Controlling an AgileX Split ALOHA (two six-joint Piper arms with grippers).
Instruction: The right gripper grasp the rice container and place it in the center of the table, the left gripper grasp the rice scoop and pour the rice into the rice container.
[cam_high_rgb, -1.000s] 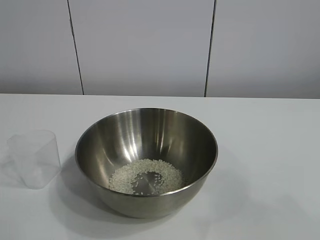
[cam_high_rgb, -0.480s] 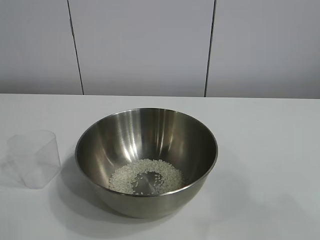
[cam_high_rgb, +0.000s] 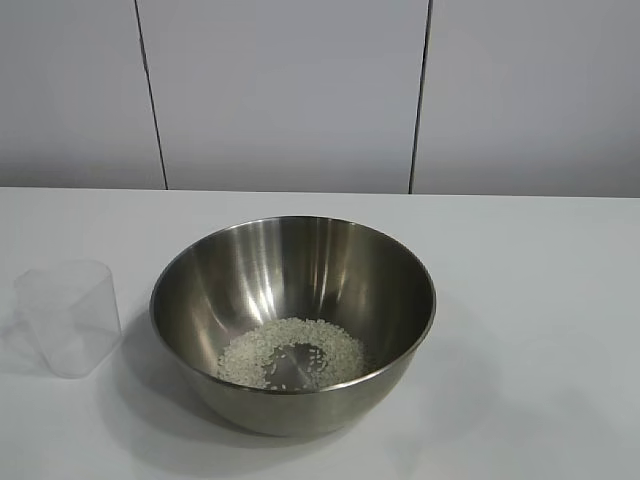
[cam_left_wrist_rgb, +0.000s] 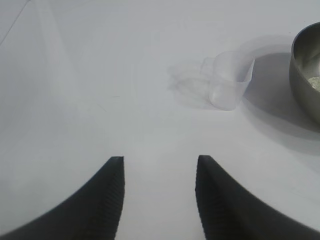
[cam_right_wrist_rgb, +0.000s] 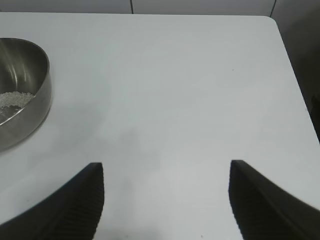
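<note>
Nothing has shifted over the last second: the large shiny steel bowl (cam_high_rgb: 293, 322) sits mid-counter (cam_high_rgb: 540, 300) with white rice grains (cam_high_rgb: 291, 353) in its bottom, and the small clear plastic cup (cam_high_rgb: 68, 317) stands empty just beside it. My left claw (cam_left_wrist_rgb: 159, 170) and right claw (cam_right_wrist_rgb: 166, 175) hang spread wide, holding nothing. I judge the task finished.

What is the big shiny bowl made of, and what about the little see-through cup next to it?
The large round silver bowl looks like polished stainless steel: its inside wall mirrors light in bright streaks. The small clear tapered cup is probably thin plastic, since the white table shows faintly through its cloudy sides. Glass is possible but seems less likely.
</note>
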